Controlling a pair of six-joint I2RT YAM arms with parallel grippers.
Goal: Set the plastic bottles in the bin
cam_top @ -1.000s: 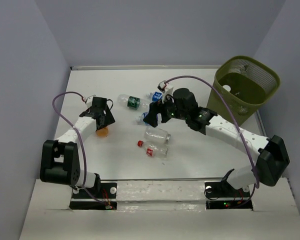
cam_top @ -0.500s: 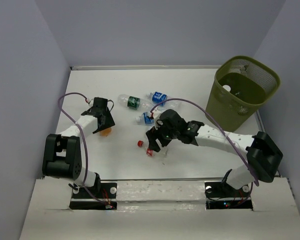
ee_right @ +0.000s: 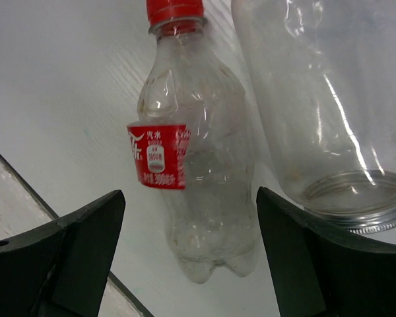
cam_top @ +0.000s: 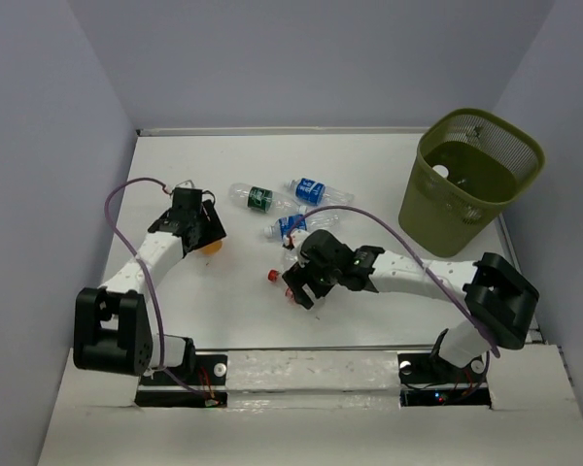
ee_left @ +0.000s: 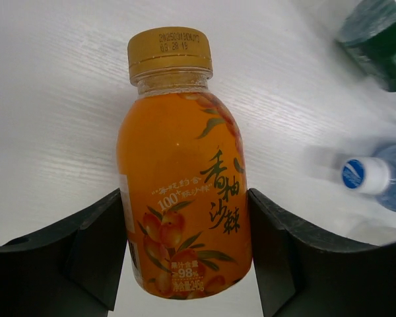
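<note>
The left gripper (ee_left: pixel 185 201) clamps an orange juice bottle (ee_left: pixel 181 165) held above the white table (cam_top: pixel 369 155); its black fingers (ee_left: pixel 96 254) press one to each side of the body, and the gold cap points away from the wrist; a green-labelled bottle (ee_left: pixel 383 39) lies off to the far right of that view, clear of the grip.

The right gripper (ee_right: pixel 190 198) stands with jaws wide around a red-labelled bottle (ee_right: pixel 198 165); bare table shows between the label side and the nearer finger (ee_right: pixel 86 251), so nothing is clamped; the bottle is clear and lies flat with its red cap away from the wrist. Just beside it lies a larger clear bottle (ee_right: pixel 317 99) without a cap, its silver-rimmed mouth crowding the other finger on the outer side.

From above, the right gripper hides most of the red-labelled bottle, leaving the red cap showing; a blue-labelled bottle (cam_top: pixel 290 228) lies just beyond the gripper, another blue-labelled one (cam_top: pixel 311 189) farther back beside the green-labelled bottle. A purple cable (cam_top: pixel 126 189) loops over each arm. The olive-green wire-mesh bin (cam_top: pixel 437 209) stands upright at the far right corner, well apart from both grippers.
</note>
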